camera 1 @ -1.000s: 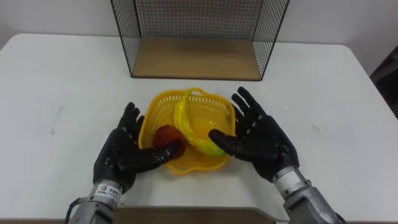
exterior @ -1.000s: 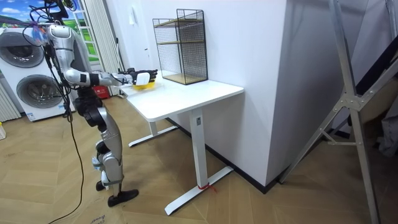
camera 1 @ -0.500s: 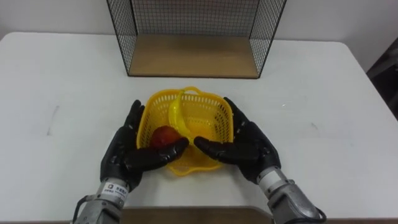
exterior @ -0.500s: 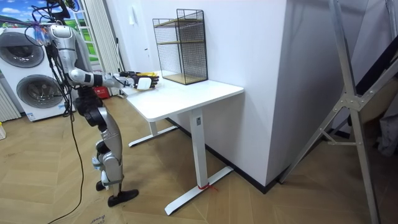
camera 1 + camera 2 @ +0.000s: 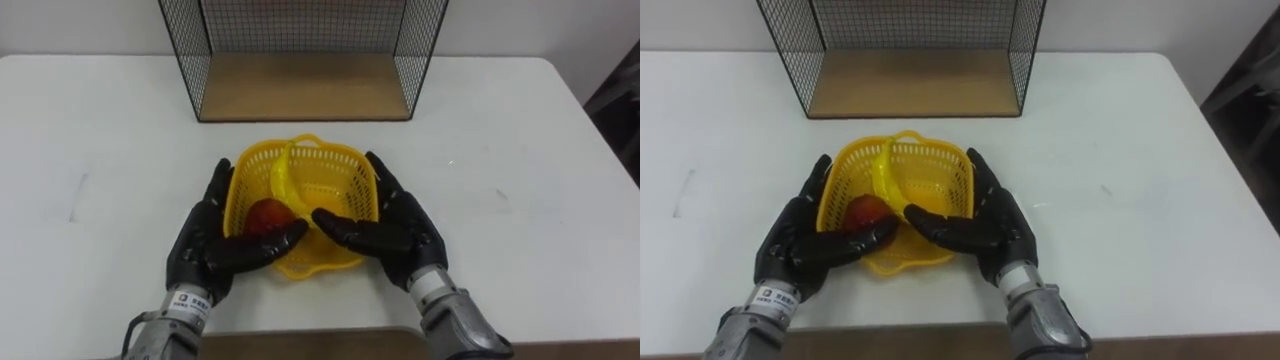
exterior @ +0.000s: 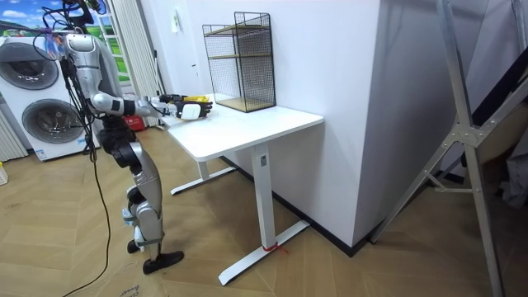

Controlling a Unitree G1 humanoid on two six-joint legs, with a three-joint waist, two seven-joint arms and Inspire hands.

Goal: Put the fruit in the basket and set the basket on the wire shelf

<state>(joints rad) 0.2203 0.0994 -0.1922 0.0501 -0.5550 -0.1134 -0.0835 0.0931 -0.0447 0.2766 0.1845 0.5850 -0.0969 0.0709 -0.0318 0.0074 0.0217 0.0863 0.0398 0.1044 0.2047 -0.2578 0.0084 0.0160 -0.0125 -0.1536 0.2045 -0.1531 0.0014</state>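
Nearest the camera, the two black hands flank the yellow basket (image 5: 335, 180) at the near edge of the white table (image 5: 520, 150). The left hand (image 5: 205, 250) lies along the basket's left wall with its fingers straight and pointing away from the robot, and its thumb stretches inward across the near rim. The right hand (image 5: 405, 235) mirrors it on the right wall, fingers straight and flat against the mesh. Its thumb reaches in from the other side until the two thumb tips nearly meet in front of the fruit. Neither hand is closed into a fist, and both press the basket between them. Whether the basket rests on the table or is lifted just clear of it cannot be told.

Inside the basket, a round red fruit (image 5: 265, 217) sits in the near left corner, partly behind the left thumb. A banana (image 5: 283, 185) curves beside it from the far rim toward the middle.

Beyond the basket is a strip of bare table, then the black wire shelf (image 5: 300, 88) at the table's far edge. Its open front faces the robot and its wooden bottom board is bare.

In the room view the robot stands upright on the wood floor at the table's end, on the room view's left. Both arms are stretched forward over the table, and washing machines (image 6: 41, 120) stand behind it. The shelf stands against the wall, and a metal frame (image 6: 462, 140) leans on the room view's right.
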